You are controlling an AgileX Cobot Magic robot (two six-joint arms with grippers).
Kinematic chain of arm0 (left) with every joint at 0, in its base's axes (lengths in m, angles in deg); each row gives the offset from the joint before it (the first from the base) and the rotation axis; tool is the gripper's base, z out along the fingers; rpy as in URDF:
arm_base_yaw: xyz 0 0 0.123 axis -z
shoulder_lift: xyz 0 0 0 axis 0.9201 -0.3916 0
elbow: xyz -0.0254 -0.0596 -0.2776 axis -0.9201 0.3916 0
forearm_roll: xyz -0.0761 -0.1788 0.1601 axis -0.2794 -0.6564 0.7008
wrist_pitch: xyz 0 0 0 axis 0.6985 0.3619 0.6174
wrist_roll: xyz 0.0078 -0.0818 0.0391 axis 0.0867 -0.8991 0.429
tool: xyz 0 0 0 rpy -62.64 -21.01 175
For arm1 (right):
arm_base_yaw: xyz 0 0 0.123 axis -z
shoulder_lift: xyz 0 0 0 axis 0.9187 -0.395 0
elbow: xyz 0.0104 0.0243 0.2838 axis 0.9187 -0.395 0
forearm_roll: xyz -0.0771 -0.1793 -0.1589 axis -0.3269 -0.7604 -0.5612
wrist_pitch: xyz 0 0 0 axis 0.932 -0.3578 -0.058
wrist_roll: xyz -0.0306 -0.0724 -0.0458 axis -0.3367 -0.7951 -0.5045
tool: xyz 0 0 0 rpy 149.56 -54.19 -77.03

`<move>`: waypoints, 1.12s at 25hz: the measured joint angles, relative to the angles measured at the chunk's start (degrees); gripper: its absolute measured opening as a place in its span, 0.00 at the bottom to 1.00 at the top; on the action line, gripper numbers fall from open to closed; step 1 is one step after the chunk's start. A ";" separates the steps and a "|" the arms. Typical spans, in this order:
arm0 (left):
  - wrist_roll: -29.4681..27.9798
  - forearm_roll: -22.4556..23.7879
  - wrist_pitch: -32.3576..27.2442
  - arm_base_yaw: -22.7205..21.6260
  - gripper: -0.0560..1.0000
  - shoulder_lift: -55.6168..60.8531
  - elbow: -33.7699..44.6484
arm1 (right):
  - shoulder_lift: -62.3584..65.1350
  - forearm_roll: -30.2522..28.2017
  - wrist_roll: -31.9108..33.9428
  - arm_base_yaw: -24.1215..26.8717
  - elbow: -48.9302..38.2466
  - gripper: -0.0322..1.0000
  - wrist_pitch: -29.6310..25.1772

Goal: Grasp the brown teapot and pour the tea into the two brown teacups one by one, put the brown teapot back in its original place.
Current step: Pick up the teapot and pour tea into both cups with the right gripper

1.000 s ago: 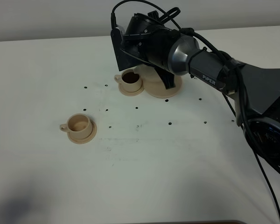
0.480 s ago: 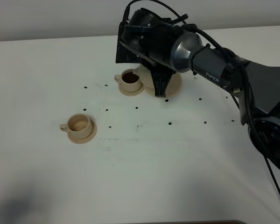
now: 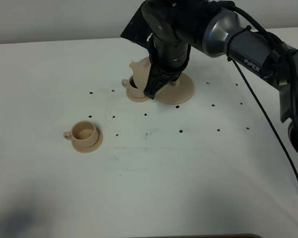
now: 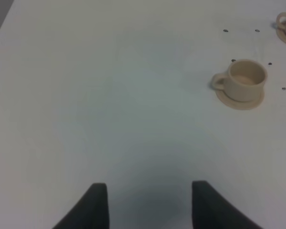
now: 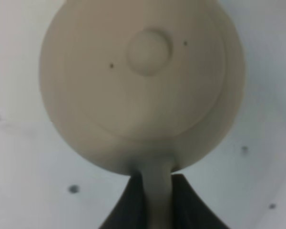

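Wide white table (image 3: 188, 173) surrounds the right claw (image 5: 155, 185) clamping the brown teapot (image 5: 133, 81) by its handle; left claw (image 4: 148, 186) gapes.

Black and grey arm (image 3: 223, 32), white lettering (image 3: 255, 65), apparently PiPER, black cables (image 3: 268, 128).

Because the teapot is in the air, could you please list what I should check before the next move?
1. Right pincer shut on the brown teapot handle: ok.
2. Lid seated: ok.
3. Near teacup upright and empty: ok.
4. Far teacup filled: ok.
5. Large saucer bare where visible: ok.
6. Left pincer open, apart from the cups: ok.
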 joint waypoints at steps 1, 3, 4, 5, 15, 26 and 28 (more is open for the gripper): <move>0.00 0.00 0.00 0.00 0.46 0.00 0.00 | 0.12 1.43 0.17 0.35 -0.21 0.12 0.00; 0.00 0.00 0.00 0.00 0.46 0.00 0.00 | 1.00 3.01 0.39 0.56 -1.62 0.12 0.08; 0.00 0.00 0.00 0.00 0.46 0.00 0.00 | 1.66 3.50 0.83 0.61 -2.71 0.12 0.08; 0.00 0.00 0.00 0.00 0.46 0.00 0.00 | 2.21 3.98 1.20 0.61 -3.70 0.12 0.08; 0.00 0.00 0.00 0.00 0.46 0.00 0.00 | 5.52 8.38 1.97 0.61 -18.12 0.12 12.19; 0.00 0.00 0.00 0.00 0.46 0.00 0.00 | 5.72 8.37 2.29 -0.18 -24.57 0.12 22.43; 0.00 0.00 0.00 0.00 0.46 0.00 0.00 | 6.50 8.44 2.23 -0.74 -24.62 0.12 21.52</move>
